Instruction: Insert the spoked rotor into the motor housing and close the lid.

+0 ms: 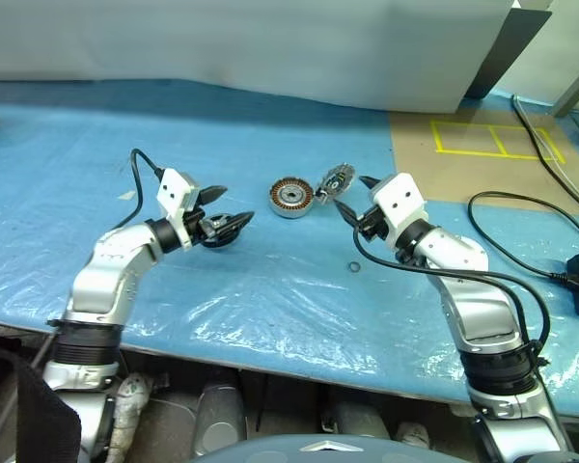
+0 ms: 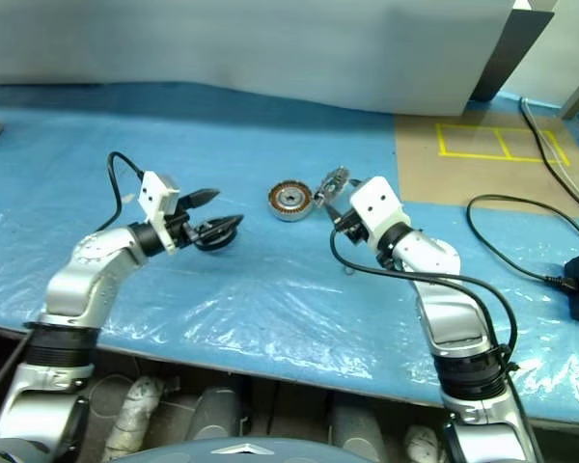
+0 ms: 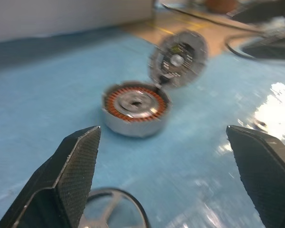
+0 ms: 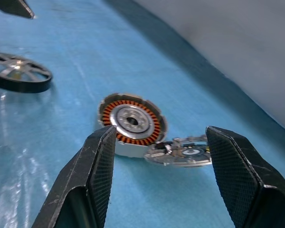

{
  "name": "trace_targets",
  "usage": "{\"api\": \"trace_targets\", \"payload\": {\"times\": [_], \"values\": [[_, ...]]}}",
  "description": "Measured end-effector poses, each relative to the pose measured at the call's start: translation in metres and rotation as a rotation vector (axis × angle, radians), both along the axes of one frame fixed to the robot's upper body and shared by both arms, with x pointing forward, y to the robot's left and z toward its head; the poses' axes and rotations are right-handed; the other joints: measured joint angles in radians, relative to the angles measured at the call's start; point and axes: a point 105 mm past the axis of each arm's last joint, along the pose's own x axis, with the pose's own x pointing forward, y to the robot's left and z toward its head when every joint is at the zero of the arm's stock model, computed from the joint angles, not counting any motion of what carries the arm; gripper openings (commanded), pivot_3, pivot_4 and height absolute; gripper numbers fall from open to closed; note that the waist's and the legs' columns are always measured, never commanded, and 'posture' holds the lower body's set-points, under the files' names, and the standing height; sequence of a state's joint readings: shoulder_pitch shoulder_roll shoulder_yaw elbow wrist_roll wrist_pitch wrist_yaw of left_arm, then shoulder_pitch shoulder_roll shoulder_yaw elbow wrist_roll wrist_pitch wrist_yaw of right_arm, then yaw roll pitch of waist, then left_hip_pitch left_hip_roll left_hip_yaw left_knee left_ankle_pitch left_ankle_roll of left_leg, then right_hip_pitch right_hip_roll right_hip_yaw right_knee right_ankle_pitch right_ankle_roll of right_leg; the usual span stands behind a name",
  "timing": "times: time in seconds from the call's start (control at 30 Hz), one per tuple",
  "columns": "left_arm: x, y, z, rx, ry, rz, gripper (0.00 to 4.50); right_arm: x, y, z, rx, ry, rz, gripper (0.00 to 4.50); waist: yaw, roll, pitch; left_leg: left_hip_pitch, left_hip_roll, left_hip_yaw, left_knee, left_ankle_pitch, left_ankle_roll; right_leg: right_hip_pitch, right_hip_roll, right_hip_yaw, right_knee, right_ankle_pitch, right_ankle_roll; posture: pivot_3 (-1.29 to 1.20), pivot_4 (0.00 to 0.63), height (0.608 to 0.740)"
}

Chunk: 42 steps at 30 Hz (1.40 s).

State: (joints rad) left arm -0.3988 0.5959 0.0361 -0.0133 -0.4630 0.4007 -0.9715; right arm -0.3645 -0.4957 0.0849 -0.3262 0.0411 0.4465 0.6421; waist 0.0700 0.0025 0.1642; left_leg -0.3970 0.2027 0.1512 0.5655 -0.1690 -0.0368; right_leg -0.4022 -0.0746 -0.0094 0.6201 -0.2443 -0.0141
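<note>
Right wrist view gives you the clearest look at the spoked rotor (image 3: 107,209): it lies flat on the blue-covered table (image 1: 270,289), just under and between the left gripper's (image 1: 234,209) fingers, not held. Those jaws stand wide and released, with nothing between them.

Beyond the rotor, well apart from it, sits the motor housing (image 1: 292,196), open side up, copper windings showing around a silvery centre. The lid (image 1: 336,179) is tilted against the housing's far edge, segmented face toward the left wrist camera, touching or nearly touching the rim. The right gripper (image 4: 156,156) hovers just beside it with jaws parted and empty. A tiny loose metal ring (image 1: 353,267) lies on the table near the right arm.

The step in hand looks like the rotor pickup. You will likely do best to drop the left jaws straight over the rim so both pads meet it on opposite sides, clear of the spokes. A thin rim lying flat can skid on the plastic sheet, so close slowly. Keep the rotor level when you carry it, and have the right gripper hold the lid off the housing mouth so the opening is free.
</note>
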Motion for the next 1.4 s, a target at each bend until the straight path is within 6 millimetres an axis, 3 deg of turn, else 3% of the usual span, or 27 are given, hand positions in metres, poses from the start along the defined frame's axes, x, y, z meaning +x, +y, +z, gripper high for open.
{"api": "trace_targets", "payload": {"times": [0.2,0.37,0.53,0.67,0.97,1.17,1.4], "values": [[0.008,-0.003,0.009,0.005,-0.038,-0.051,4.46,-0.003,0.008,-0.005,-0.080,0.039,0.112,3.13,0.004,0.000,0.000,0.000,0.001,0.000,0.003,0.000,0.000,0.001,0.000,0.000,0.002,-0.002,-0.005,0.00,0.150,0.740],[0.006,-0.011,-0.001,0.027,-0.020,-0.106,4.46,-0.010,0.018,-0.014,-0.137,0.069,0.205,3.13,-0.001,0.000,0.000,0.000,0.002,0.001,0.003,0.000,0.001,0.000,0.000,0.000,0.003,-0.003,-0.006,0.00,0.150,0.740],[0.012,-0.018,0.002,0.011,-0.060,-0.096,4.46,0.005,0.020,-0.020,-0.190,0.049,0.211,3.13,-0.001,0.000,0.000,0.000,0.002,0.001,0.005,0.000,0.001,0.000,0.000,-0.001,0.004,-0.003,-0.007,0.00,0.150,0.740],[0.013,-0.019,0.001,0.001,-0.057,-0.091,4.46,0.016,0.033,-0.015,-0.211,0.029,0.259,3.13,-0.003,0.000,0.000,-0.001,0.003,0.001,0.005,0.000,0.001,0.000,0.000,-0.001,0.004,-0.003,-0.008,0.00,0.150,0.740],[0.011,-0.019,-0.008,-0.035,-0.036,-0.047,4.46,0.059,0.086,0.007,-0.301,0.011,0.417,3.13,-0.016,0.000,0.000,-0.004,0.004,0.002,0.007,0.001,0.002,-0.003,0.000,-0.004,0.006,-0.002,-0.011,0.00,0.150,0.740],[0.006,-0.016,-0.012,-0.060,-0.042,0.008,4.46,0.085,0.101,-0.020,-0.381,0.186,0.420,3.13,-0.019,0.000,0.000,-0.010,0.006,0.000,0.009,0.002,0.005,-0.005,-0.001,-0.010,0.007,-0.003,-0.014,0.00,0.150,0.740],[-0.005,-0.013,-0.020,-0.082,-0.030,0.068,4.46,0.095,0.089,-0.040,-0.460,0.291,0.340,3.13,-0.018,0.000,0.001,-0.011,0.008,-0.001,0.009,0.002,0.005,-0.006,0.000,-0.014,0.008,-0.005,-0.017,0.00,0.150,0.740]]}}
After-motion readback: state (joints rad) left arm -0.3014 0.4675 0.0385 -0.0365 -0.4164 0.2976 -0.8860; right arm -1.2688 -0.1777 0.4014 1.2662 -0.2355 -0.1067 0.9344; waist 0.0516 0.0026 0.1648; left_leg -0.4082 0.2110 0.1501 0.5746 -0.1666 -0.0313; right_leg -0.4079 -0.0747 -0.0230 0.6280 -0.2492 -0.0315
